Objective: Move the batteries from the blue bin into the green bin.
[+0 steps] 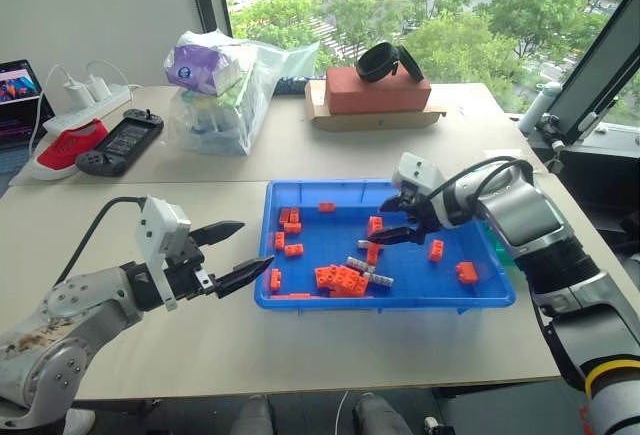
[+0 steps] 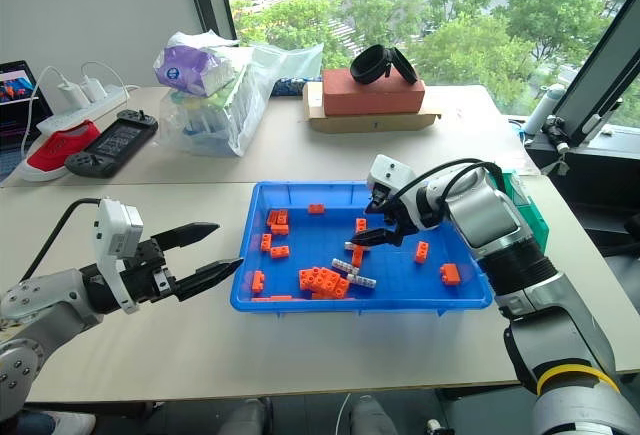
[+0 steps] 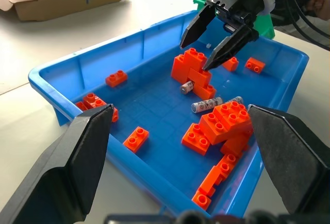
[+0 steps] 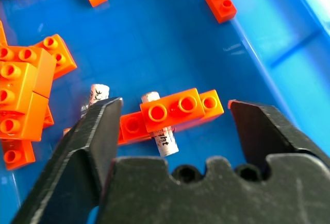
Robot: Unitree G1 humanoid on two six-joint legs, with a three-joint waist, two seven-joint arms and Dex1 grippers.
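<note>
I see scattered orange plastic toy bricks [image 1: 340, 278], a red brick-like block [image 1: 375, 90] on flat cardboard [image 1: 372, 115] (far side), a clear plastic bag [image 1: 222, 93].

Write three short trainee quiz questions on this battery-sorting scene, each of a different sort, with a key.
1. True or false: the right gripper hangs over the blue bin with its jaws apart.
2. Where is the left gripper? A) inside the blue bin B) outside it, beside its rim C) over the green bin
3. Fill in: in the right wrist view, a battery lies partly under an orange ____.

Key: 1 true; 2 B; 3 brick.
</note>
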